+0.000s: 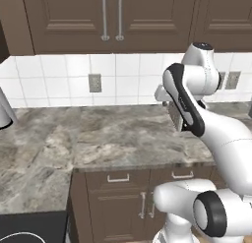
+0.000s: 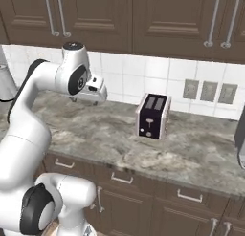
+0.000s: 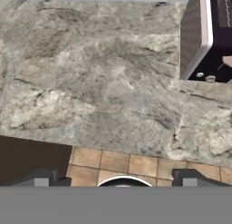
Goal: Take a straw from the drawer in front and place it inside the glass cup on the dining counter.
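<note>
Drawer (image 1: 118, 178) shut; claw (image 3: 113, 178) wide, empty.

Place: a home kitchen.
Worktop: grey veined stone counter (image 2: 191, 149) running along the wall.
Wall: white square tiles (image 1: 49, 79) with sockets (image 2: 208, 91) set into them.
Cupboards: dark brown panelled wall cabinets (image 1: 74, 20) with long silver handles above; drawers (image 2: 119, 178) and doors below.
Appliance: a dark toaster (image 2: 153, 116) standing on the counter.
Floor: terracotta tiles (image 3: 127, 166) below the counter edge.
</note>
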